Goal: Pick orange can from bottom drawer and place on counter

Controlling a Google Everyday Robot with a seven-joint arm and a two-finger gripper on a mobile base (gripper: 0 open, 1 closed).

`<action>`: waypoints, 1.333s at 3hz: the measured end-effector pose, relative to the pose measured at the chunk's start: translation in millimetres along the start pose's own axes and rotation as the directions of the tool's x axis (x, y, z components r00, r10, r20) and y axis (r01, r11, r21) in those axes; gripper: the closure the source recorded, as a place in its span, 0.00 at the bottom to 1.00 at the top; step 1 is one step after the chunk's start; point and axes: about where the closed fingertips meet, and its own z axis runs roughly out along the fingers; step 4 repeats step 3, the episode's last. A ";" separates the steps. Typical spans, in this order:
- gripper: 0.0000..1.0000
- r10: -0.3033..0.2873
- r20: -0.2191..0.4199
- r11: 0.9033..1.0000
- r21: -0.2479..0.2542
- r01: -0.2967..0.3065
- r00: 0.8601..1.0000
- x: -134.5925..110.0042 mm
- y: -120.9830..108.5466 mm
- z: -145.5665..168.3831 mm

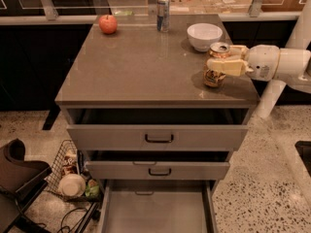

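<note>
Step in hand, by our reading: the placing end of the task, with release under way. The orange can [214,78] stands upright on the bench [146,67], at about 4 o'clock from the slab's middle, close to the right edge and a little back from the front edge. Its base looks to meet the stone, with a shadow directly under it, though we cannot rule out a thin gap. The gripper [219,57] reaches in from 3 o'clock on the white arm. The jaws are opening around the can's upper half, one pale finger across the near side and the other behind it, with nothing else between them. The bottom drawer [155,212] is pulled out and its grey floor shows bare, so we judge the pick complete. The two upper drawers [158,137] also stand partly open. Elsewhere on the bench, the white bowl [204,35] sits at 2 o'clock, near the can and just behind the gripper. The slim blue-and-silver can [163,13] is at 12 o'clock and the apple [108,24] at 11 o'clock, both well apart. The next move calls for confirming that the base is seated, then parting the jaws further and evenly so neither finger drags the can. The arm should back out toward 3 o'clock, clear of the bowl. Risk: a tall, light can near the edge tips easily.
</note>
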 end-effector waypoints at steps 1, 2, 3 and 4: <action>0.15 0.000 0.001 1.000 -0.005 0.000 1.000 -0.3 0.8 2.7; 0.00 0.000 0.002 1.000 -0.010 0.000 1.000 -0.7 1.7 5.9; 0.00 0.000 0.002 1.000 -0.010 0.000 1.000 -0.7 1.7 5.9; 0.00 0.000 0.002 1.000 -0.010 0.000 1.000 -0.7 1.7 5.9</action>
